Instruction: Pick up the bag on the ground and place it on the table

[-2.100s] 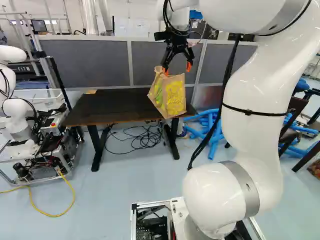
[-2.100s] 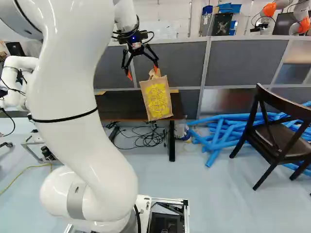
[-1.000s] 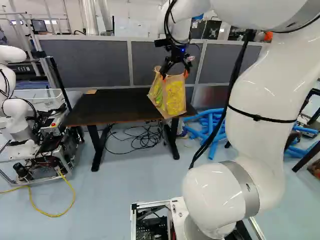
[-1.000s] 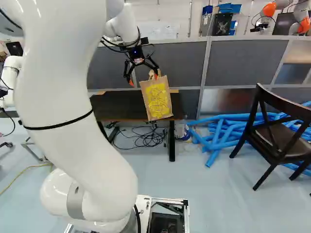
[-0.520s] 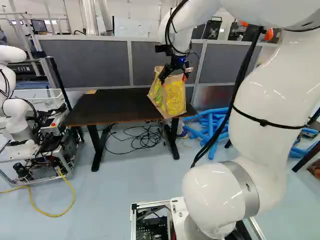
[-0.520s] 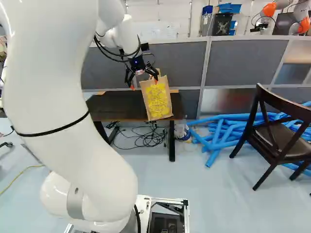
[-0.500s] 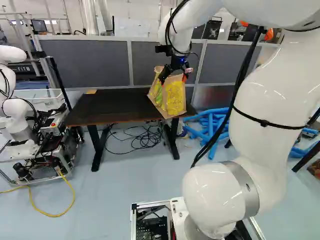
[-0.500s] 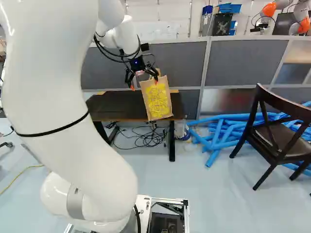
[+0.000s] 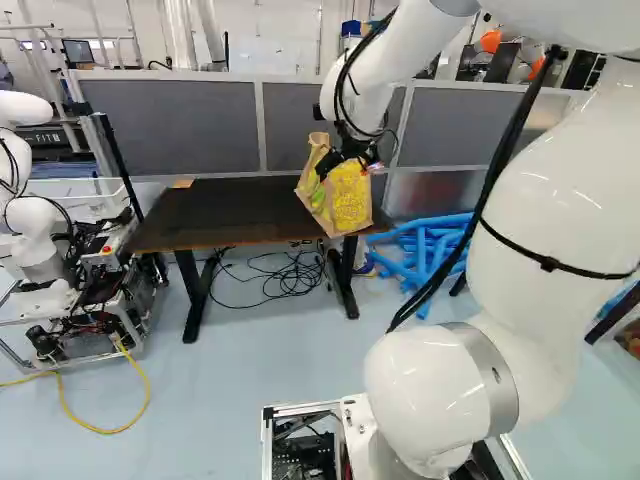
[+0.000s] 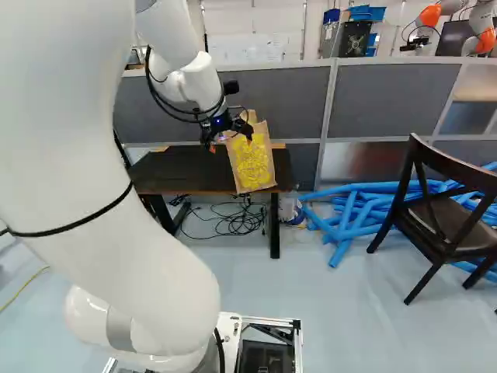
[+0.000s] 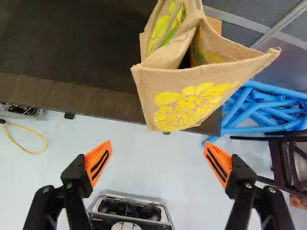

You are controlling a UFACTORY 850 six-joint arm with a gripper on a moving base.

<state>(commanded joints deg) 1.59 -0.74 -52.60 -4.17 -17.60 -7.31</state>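
Your gripper (image 11: 157,142) is spread wide, pinching nothing; bag (image 9: 350,200) is ahead at about 12 to 1 o'clock. Bag sits tilted on the table (image 9: 220,210), at its 3 o'clock end in the left base view, by the near edge. Place looks done; likely just your retreat left. Risk: you swing a finger into a handle or the rim and drag the bag off, since it's so near the edge. It could also slump over by itself, being soft and leaning. Count: one bag, one table, two fingers, one chair (image 10: 439,214) at 3 o'clock, right base view; blue tubes (image 10: 365,208), several, too tangled to count.
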